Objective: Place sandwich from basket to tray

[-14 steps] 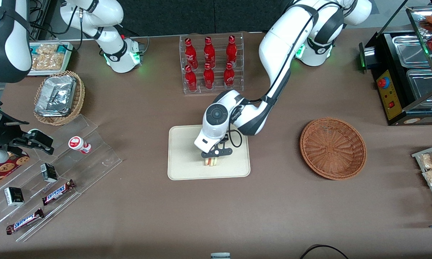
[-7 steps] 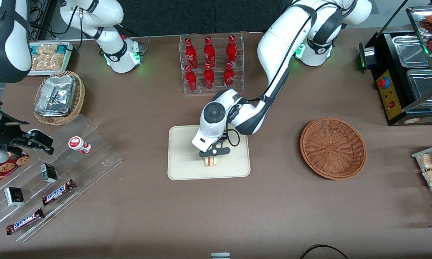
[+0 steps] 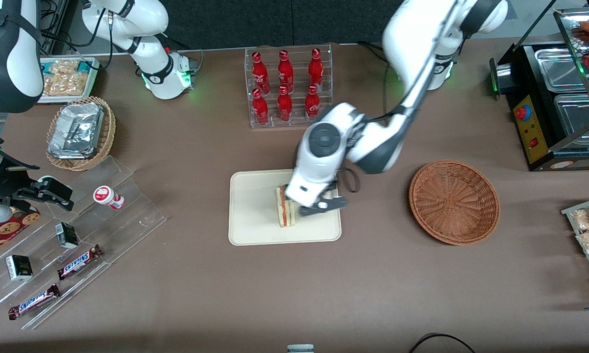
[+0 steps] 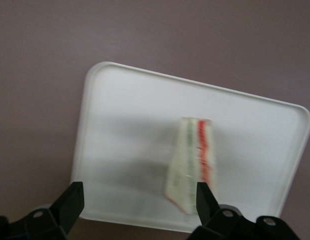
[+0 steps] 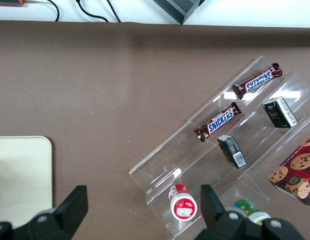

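The sandwich [image 3: 285, 208] stands on its edge on the cream tray [image 3: 255, 215], its red and green filling showing. In the left wrist view the sandwich [image 4: 192, 170] rests on the tray [image 4: 124, 125], free of the fingers. My left gripper [image 3: 322, 206] is open and empty, raised above the tray's edge nearest the basket, beside the sandwich. Its two dark fingertips [image 4: 70, 200] stand wide apart. The reddish-brown wicker basket [image 3: 454, 201] sits empty toward the working arm's end of the table.
A clear rack of red bottles [image 3: 287, 86] stands farther from the front camera than the tray. A clear stepped stand [image 3: 74, 240] with snacks and a paler basket with foil containers [image 3: 80, 131] lie toward the parked arm's end. A black appliance [image 3: 549, 98] stands past the basket.
My left gripper has let go of the sandwich, opened, lifted and moved toward the basket. The sandwich stays standing on the tray.
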Motion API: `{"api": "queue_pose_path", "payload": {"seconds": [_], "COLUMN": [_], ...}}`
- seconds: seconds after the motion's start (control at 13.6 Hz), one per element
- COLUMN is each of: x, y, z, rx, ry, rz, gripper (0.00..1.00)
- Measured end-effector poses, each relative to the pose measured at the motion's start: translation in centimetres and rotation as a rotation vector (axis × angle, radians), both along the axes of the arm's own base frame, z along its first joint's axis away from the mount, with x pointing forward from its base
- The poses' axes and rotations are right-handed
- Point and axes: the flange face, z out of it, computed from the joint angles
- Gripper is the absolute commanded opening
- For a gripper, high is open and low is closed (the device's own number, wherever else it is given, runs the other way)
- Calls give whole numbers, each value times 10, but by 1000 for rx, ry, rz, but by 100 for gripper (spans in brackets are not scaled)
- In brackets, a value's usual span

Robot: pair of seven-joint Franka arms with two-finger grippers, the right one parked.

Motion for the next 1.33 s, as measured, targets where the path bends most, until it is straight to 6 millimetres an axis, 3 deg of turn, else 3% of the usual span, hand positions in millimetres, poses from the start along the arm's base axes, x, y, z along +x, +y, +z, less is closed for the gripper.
{"api": "queue_pose_path", "payload": {"seconds": [0.29, 0.44, 0.66, 0.81, 1.03, 1.18, 1.33], "x": [-4, -5, -11, -14, -23, -27, -27], "y": [120, 182, 273, 323, 375, 395, 405], "z": [3, 15, 46, 84, 159, 202, 231], "rx": [38, 45, 57, 55, 53, 53, 54], "ry": [20, 21, 67, 81, 44, 31, 13], "rz": [-62, -116, -203, -209, -201, -187, -189], "gripper": [99, 99, 99, 99, 99, 99, 99]}}
